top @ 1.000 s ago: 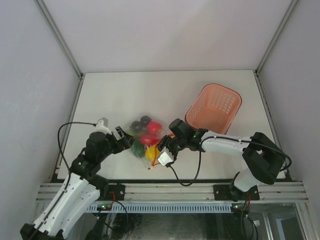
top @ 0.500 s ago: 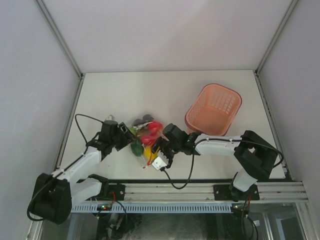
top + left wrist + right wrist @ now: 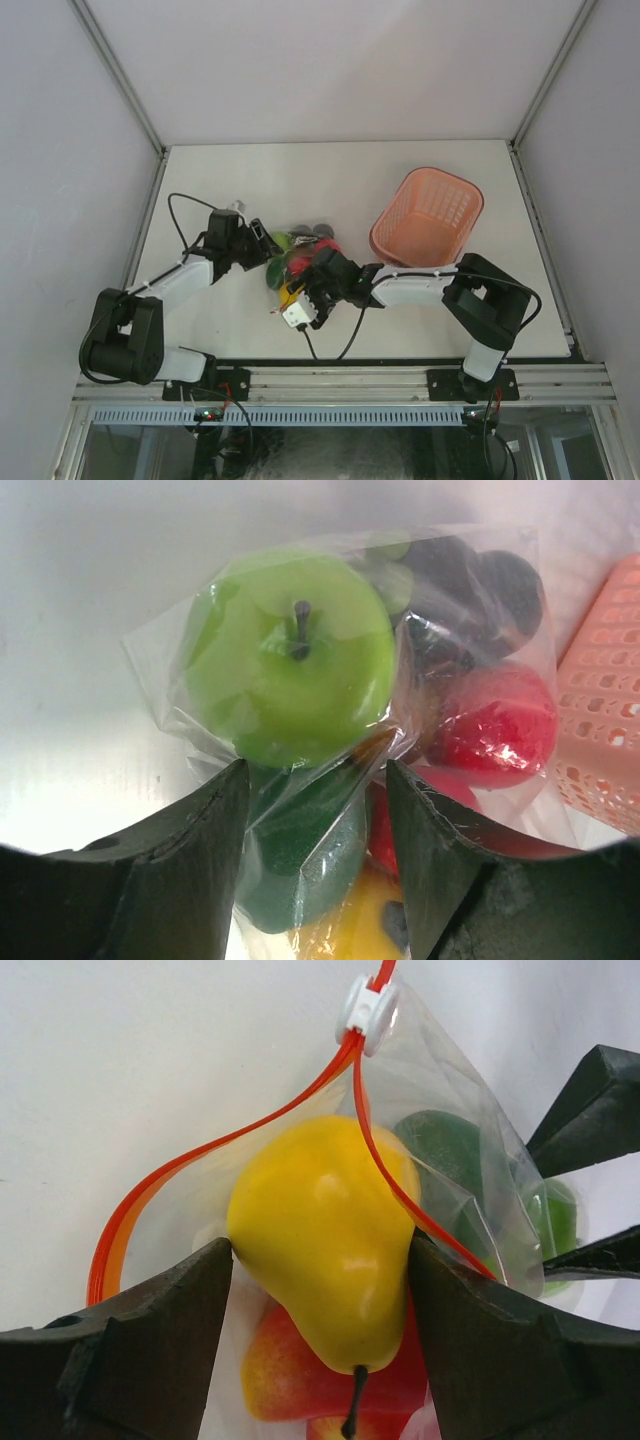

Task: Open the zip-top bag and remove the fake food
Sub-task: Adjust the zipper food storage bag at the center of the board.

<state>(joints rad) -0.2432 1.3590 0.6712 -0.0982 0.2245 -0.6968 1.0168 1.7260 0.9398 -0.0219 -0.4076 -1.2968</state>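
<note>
Right wrist, yellow pear (image 3: 320, 1230) between tool (image 3: 320, 1252) jaws

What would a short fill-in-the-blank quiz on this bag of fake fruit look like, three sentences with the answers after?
1. The right gripper straddles a yellow ____ at the mouth of the zip-top bag.
2. The slider on the orange-red zip strip is ____.
3. Ahead of the left gripper, the light green fruit inside the bag is an ____.

Missing words: pear; white; apple.
</note>
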